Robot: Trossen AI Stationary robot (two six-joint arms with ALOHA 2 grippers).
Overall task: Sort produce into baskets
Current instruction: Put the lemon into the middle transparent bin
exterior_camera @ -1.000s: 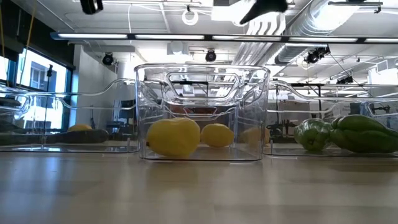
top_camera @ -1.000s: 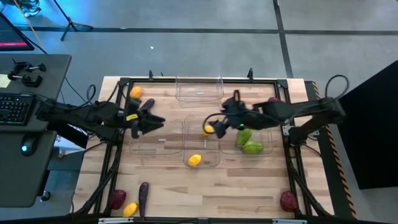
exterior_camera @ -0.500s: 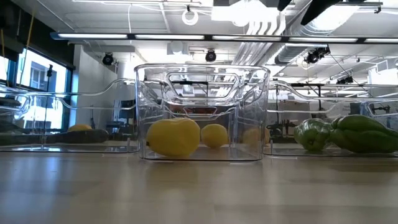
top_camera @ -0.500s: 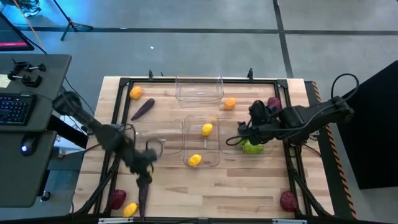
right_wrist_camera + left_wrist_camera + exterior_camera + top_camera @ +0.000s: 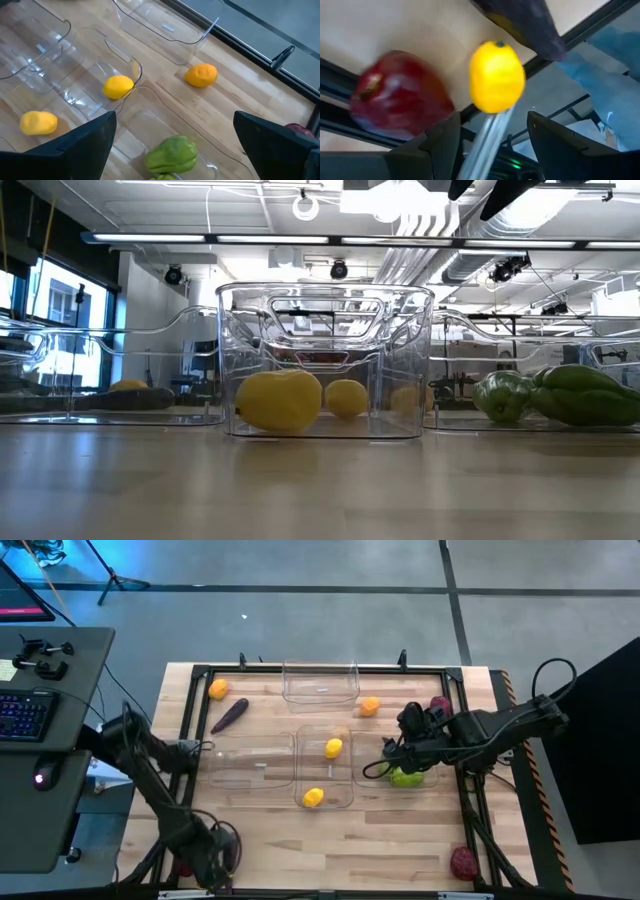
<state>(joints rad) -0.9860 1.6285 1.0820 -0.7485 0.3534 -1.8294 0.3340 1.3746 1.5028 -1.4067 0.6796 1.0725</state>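
My left gripper (image 5: 218, 858) hangs open over the table's near left corner. Its wrist view (image 5: 492, 150) shows a yellow lemon (image 5: 497, 75), a dark red round one (image 5: 400, 107) and a purple eggplant's end (image 5: 520, 20) lying on the wood just ahead of the fingers, untouched. My right gripper (image 5: 388, 755) is open above the right clear bin (image 5: 425, 778), which holds green ridged ones (image 5: 172, 155). The middle bin (image 5: 325, 802) holds two lemons (image 5: 333, 747) (image 5: 313, 797). The left bin (image 5: 250, 762) and far bin (image 5: 320, 682) show no produce.
On the bare wood lie an orange one (image 5: 369, 706), a dark red one (image 5: 440, 703), an orange-yellow one (image 5: 218, 689) and a second eggplant (image 5: 229, 715) toward the far side. Another dark red one (image 5: 462, 862) lies near right. A black frame (image 5: 200, 670) rims the table.
My left gripper has swung from beside the left bin toward the table's near edge, ending over the near left corner. My right gripper has gone from over the middle bin toward the table's right edge, and now stands over the right bin. The produce has stayed put.
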